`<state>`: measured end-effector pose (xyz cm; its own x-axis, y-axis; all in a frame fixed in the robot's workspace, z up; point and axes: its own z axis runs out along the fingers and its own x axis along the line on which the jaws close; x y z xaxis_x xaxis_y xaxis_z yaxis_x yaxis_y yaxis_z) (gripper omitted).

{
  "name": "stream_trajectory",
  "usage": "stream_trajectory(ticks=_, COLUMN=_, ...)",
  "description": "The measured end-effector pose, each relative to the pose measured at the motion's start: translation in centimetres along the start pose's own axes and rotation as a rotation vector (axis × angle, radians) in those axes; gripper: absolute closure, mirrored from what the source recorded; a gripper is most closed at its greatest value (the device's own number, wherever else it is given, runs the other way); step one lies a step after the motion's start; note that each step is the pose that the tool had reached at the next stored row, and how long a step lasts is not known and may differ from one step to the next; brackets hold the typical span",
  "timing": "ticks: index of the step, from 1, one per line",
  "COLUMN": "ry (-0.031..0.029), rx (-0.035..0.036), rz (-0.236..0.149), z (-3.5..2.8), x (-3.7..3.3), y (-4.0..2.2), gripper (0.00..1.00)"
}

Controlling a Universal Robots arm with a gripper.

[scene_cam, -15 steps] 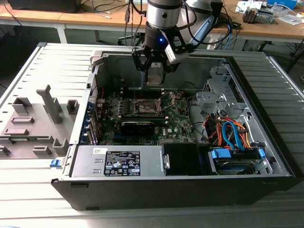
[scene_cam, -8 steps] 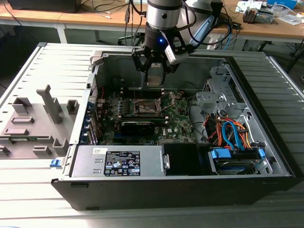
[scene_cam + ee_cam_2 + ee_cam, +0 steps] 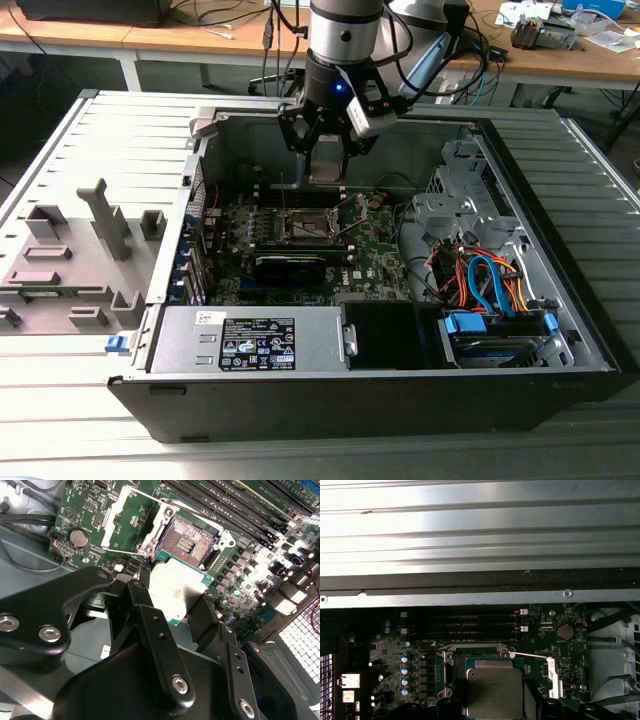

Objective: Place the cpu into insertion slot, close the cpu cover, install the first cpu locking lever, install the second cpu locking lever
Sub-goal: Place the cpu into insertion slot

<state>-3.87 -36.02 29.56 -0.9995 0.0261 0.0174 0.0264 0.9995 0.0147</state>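
My gripper is shut on the cpu, a flat square chip with a silver lid and a green edge. It hangs inside the open computer case, just above and slightly off the insertion slot. The slot's silver rim and dark pin field lie bare. Beside the slot the cpu cover is swung open, and a thin wire locking lever stands raised. In the first wrist view the cpu hides most of the insertion slot. In the exterior view the insertion slot lies below the fingers.
Memory slots run along one side of the socket, and a coin battery sits on the other. A long black card, the power supply and a drive cage with blue cables crowd the case. A grey tray with upright holders lies outside, at the exterior view's left.
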Motion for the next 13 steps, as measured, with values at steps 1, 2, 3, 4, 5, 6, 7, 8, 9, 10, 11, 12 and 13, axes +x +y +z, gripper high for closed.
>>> stream_trajectory(ticks=1, ry=0.0, rx=0.0001, rz=0.0, z=0.02, x=0.0, y=0.0, gripper=0.45)
stream_trajectory(ticks=2, ry=0.0, rx=0.0003, rz=0.0, z=0.03, x=0.0, y=-0.01, gripper=0.45)
stream_trajectory(ticks=3, ry=0.0, rx=0.0006, rz=0.0, z=0.06, x=0.0, y=-0.02, gripper=0.45)
stream_trajectory(ticks=4, ry=-0.0001, rx=0.0009, rz=0.0, z=0.1, x=0.0, y=-0.03, gripper=0.45)
stream_trajectory(ticks=5, ry=-0.0001, rx=0.0013, rz=0.0, z=0.12, x=0.0, y=-0.04, gripper=0.45)
stream_trajectory(ticks=6, ry=0.0, rx=0.0015, rz=0.0, z=0.15, x=0.0, y=-0.04, gripper=0.45)
stream_trajectory(ticks=7, ry=-0.0001, rx=0.0017, rz=0.0, z=0.18, x=0.0, y=-0.05, gripper=0.45)
stream_trajectory(ticks=8, ry=-0.0001, rx=0.0018, rz=0.0, z=0.19, x=0.0, y=-0.05, gripper=0.45)
stream_trajectory(ticks=9, ry=-0.0001, rx=0.002, rz=0.0, z=0.21, x=0.0, y=-0.06, gripper=0.45)
stream_trajectory(ticks=10, ry=0.0, rx=0.002, rz=0.0, z=0.22, x=0.0, y=-0.06, gripper=0.45)
stream_trajectory(ticks=11, ry=0.0, rx=0.0023, rz=0.0, z=0.25, x=0.0, y=-0.07, gripper=0.45)
stream_trajectory(ticks=12, ry=-0.0001, rx=0.0026, rz=0.0, z=0.27, x=-0.01, y=-0.08, gripper=0.45)
stream_trajectory(ticks=13, ry=-0.0001, rx=0.0028, rz=0.0, z=0.29, x=0.0, y=-0.09, gripper=0.45)
